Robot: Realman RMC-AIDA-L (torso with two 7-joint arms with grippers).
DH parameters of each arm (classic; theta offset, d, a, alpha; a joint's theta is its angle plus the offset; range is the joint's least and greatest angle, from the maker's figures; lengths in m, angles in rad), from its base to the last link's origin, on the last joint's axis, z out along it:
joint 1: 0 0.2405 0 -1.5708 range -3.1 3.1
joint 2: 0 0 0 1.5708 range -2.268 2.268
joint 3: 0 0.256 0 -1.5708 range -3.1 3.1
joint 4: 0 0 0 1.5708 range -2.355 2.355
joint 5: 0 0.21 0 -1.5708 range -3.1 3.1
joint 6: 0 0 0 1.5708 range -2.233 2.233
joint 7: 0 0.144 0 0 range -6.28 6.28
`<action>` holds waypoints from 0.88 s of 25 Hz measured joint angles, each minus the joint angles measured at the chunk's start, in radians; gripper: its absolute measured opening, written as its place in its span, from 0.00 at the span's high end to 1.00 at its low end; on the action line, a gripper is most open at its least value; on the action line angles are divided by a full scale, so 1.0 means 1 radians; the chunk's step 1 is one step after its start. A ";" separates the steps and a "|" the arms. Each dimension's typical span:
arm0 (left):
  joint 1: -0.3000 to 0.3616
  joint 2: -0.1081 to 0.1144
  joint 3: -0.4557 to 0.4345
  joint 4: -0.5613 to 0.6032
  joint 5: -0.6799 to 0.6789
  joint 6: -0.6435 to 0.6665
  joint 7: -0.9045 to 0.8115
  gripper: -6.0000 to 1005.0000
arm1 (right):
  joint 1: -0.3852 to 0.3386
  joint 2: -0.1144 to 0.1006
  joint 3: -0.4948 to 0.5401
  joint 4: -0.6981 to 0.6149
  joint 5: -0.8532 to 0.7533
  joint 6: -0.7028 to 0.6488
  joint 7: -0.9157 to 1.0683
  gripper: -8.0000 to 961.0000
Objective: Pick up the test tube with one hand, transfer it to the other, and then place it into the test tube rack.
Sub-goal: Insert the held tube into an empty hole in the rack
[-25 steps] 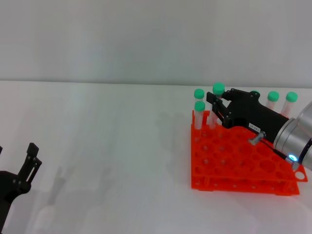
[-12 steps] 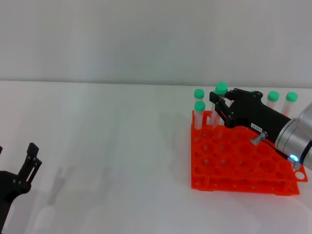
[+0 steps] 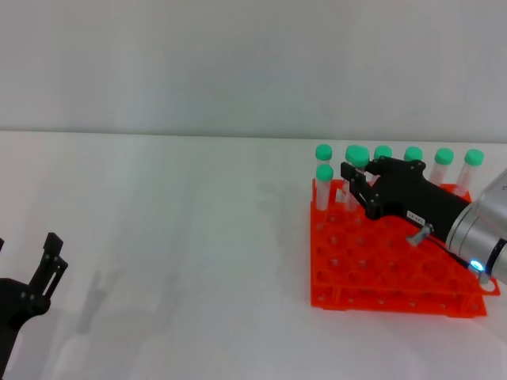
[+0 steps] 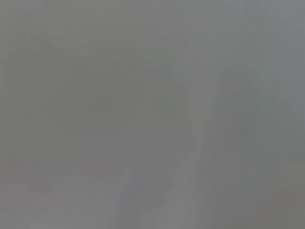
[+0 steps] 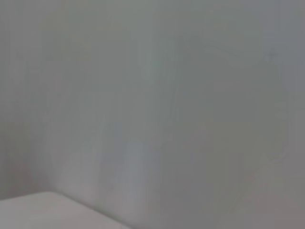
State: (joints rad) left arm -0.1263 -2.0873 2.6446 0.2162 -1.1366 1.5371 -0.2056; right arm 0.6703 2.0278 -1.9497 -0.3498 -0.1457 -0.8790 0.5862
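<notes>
Right tool [image 3: 354,180], the one with the little white label, is where the action is: from my head view it's reaching out over the orange test tube rack [image 3: 388,265], tips pointing toward roughly 10 o'clock, pinching the test tube [image 3: 357,162] just under its green cap. Tube's long axis is basically upright, body dropping toward the rack's second row from the back at 12 o'clock, slotted among the other green-capped tubes [image 3: 444,157]. I can't tell whether its bottom is seated in a hole, the tool hides that. So I'd say the coming move is all vertical: tube straight down. Left tool [image 3: 47,261] sits way off at 8 o'clock on the white surface [image 3: 182,237], wide open. Both wrist views show nothing usable.
</notes>
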 joint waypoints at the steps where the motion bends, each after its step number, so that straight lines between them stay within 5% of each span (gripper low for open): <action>1: 0.000 0.000 0.000 0.000 0.000 0.000 0.000 0.14 | 0.000 0.000 -0.004 0.000 0.000 0.006 0.000 0.69; 22: -0.001 -0.002 0.002 0.006 0.000 0.000 0.000 0.14 | 0.013 0.000 -0.030 0.000 0.000 0.087 -0.002 0.68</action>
State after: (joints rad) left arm -0.1274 -2.0893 2.6462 0.2224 -1.1366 1.5371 -0.2056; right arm 0.6833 2.0279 -1.9792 -0.3503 -0.1458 -0.7923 0.5843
